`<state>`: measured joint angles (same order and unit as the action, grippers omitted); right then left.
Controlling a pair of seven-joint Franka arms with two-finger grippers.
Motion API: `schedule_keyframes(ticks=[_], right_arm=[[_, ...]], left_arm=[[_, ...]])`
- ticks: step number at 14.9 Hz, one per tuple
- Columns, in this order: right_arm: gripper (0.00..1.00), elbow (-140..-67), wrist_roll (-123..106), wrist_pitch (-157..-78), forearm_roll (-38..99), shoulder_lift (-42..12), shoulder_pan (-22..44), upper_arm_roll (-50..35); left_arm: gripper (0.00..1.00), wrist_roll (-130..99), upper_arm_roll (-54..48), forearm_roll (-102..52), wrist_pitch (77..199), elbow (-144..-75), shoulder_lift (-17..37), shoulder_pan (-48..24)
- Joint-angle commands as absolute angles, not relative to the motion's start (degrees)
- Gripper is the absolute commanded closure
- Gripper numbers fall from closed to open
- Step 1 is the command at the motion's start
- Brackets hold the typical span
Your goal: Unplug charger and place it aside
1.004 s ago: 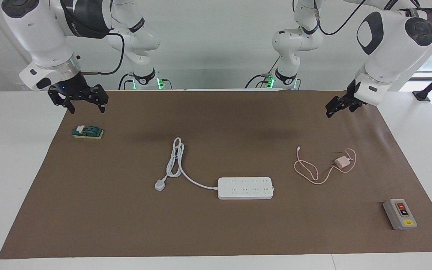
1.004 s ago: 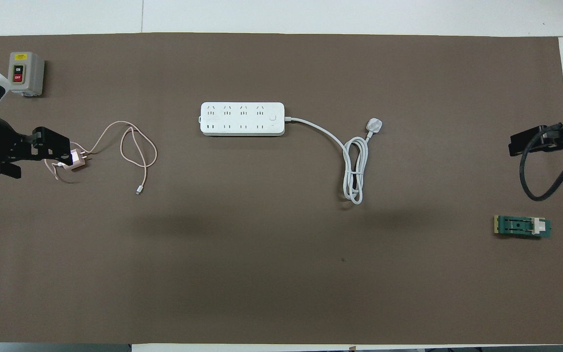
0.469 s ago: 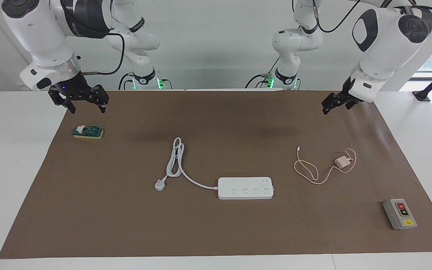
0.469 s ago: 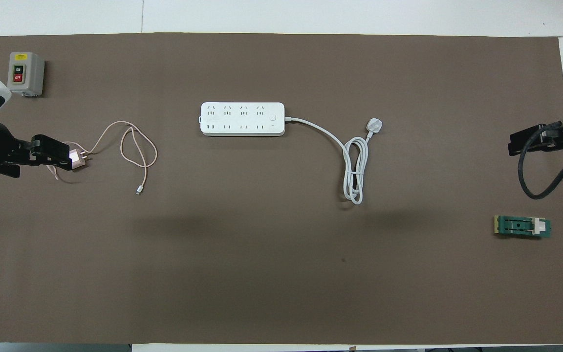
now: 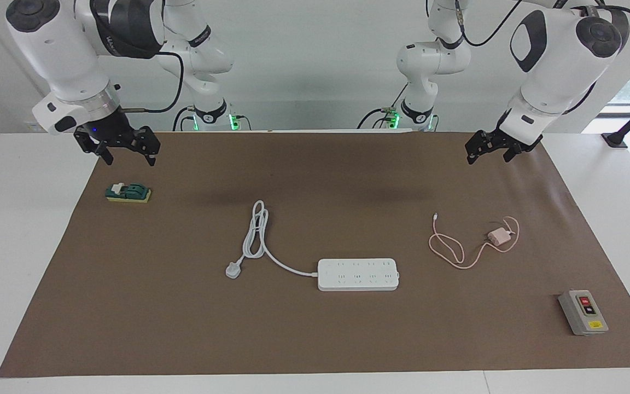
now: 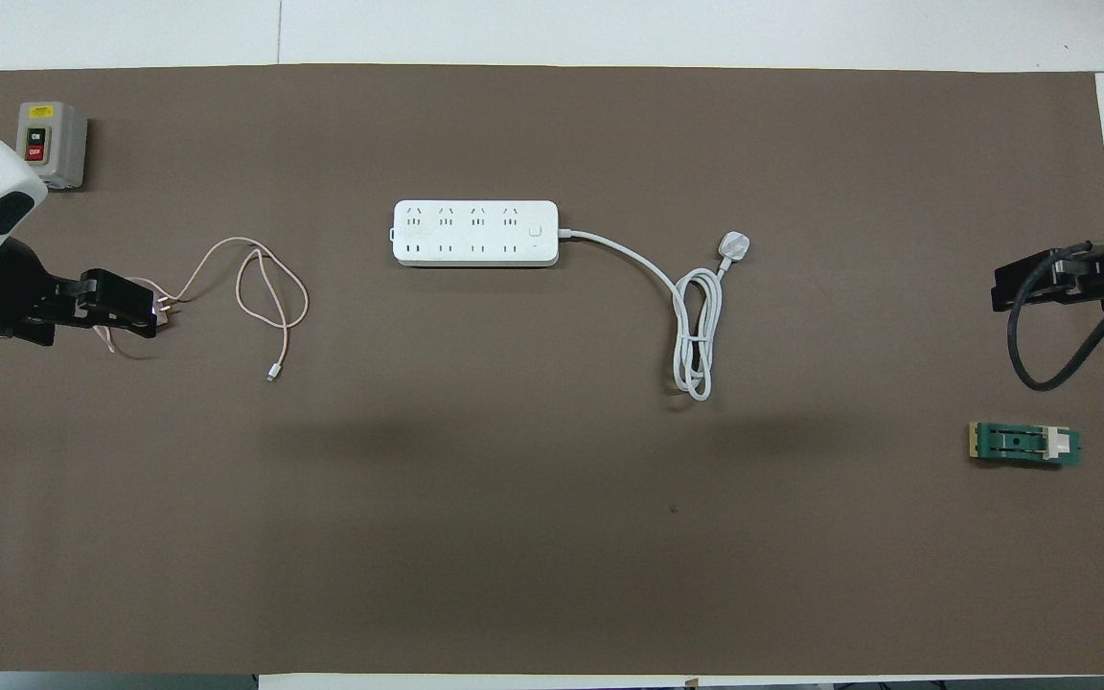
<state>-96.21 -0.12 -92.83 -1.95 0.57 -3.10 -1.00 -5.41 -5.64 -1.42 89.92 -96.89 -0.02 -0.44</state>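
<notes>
Charger (image 5: 495,236): unplugged on bench (image 5: 315,339) | overhead: left claw (image 5: 488,151) covers it; facing: raised, released | right claw (image 5: 124,155): released, waiting

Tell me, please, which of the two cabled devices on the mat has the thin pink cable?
The charger, the small pale-pink cube lying toward the left arm's end. The power strip is far larger, with a thick white cord.

The surface (image 5: 315,339) is covered in plain matte brown with white margins. The power strip (image 5: 358,274) and its coiled cord (image 5: 256,232) are white. The charger (image 5: 496,236) and its looped cable (image 5: 449,249) are pale pink. The switch box (image 5: 582,312) is grey with a red button, a black one, and what looks like a yellow label. Beside the black right hand (image 5: 124,150), a small block (image 5: 128,192) is green on yellow.
</notes>
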Motion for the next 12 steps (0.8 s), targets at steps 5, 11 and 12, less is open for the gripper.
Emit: schedule_keyframes(ticks=[5,11,12], right_arm=[[0.0,-98.7,1.23,-92.81,-0.35,2.64,-3.16,-1.05],[0.0,-98.35,1.41,-92.81,-0.44,2.64,-3.08,-1.23],[0.0,-98.35,1.41,-92.81,-0.44,2.64,-3.08,-1.23]], left_arm=[[0.0,-4.57,-5.27,-1.49,89.03,-95.89,0.62,-1.14],[0.0,-3.69,-5.19,-1.32,88.33,-93.52,1.84,-0.35],[0.0,-3.69,-5.19,-1.41,88.24,-92.99,1.93,-0.26]])
